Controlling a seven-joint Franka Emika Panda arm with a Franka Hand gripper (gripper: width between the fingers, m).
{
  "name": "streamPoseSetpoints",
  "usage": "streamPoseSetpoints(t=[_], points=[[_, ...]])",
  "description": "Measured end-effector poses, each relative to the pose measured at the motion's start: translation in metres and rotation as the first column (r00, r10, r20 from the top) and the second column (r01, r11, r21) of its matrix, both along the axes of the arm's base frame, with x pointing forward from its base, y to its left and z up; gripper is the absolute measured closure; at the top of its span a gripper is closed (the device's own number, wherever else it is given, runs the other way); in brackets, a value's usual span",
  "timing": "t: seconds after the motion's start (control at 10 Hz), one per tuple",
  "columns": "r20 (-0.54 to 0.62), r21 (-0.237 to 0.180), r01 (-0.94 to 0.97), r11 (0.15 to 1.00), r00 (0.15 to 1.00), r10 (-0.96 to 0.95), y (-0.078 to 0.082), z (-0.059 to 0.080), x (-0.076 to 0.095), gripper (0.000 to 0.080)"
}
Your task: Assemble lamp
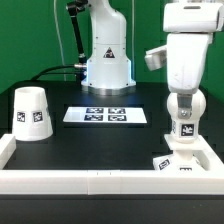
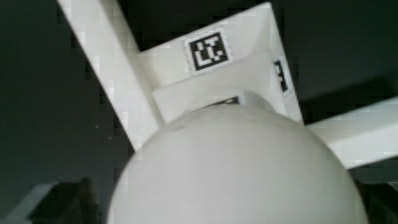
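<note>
Rail (image 1: 100,182) of white plastic runs round the black table (image 1: 100,145) like a shallow tray. Inside it, the shade (image 1: 31,112) stands at the exterior view's left, wide end down, and you can see into its open top. The marker board (image 1: 105,115) lies flat at mid-table. The base (image 1: 170,163) sits in the near corner at the exterior view's right, close against the rail.

Your gripper (image 1: 182,138) hangs directly over the base, well apart from the shade.

Both views show the bulb (image 2: 222,165) plainly. It sits close under the camera, a smooth white dome, with the tagged base beyond it. The fingers show on either side of the dome. The jaws stand wide apart, but you cannot tell whether they grip the bulb.
</note>
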State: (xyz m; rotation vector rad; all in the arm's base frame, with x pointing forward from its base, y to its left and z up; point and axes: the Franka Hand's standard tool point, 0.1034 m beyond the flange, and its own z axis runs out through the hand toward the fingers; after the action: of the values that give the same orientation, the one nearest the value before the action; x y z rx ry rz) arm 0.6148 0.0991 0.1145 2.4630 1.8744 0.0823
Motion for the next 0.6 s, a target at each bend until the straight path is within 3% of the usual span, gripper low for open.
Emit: streamPoseSetpoints(t=[0.2, 0.5, 0.6], points=[[-0.002, 0.0, 0.011, 1.0, 1.0, -0.011, -0.0024, -0.0012, -0.0003, 0.0223], [-0.003, 0.005, 0.076, 0.997, 0.997, -0.076, -0.0025, -0.0013, -0.0008, 0.0223], [-0.001, 0.013, 0.176, 0.984, 0.984, -0.176, -0.0025, -0.0014, -0.0012, 0.0223]])
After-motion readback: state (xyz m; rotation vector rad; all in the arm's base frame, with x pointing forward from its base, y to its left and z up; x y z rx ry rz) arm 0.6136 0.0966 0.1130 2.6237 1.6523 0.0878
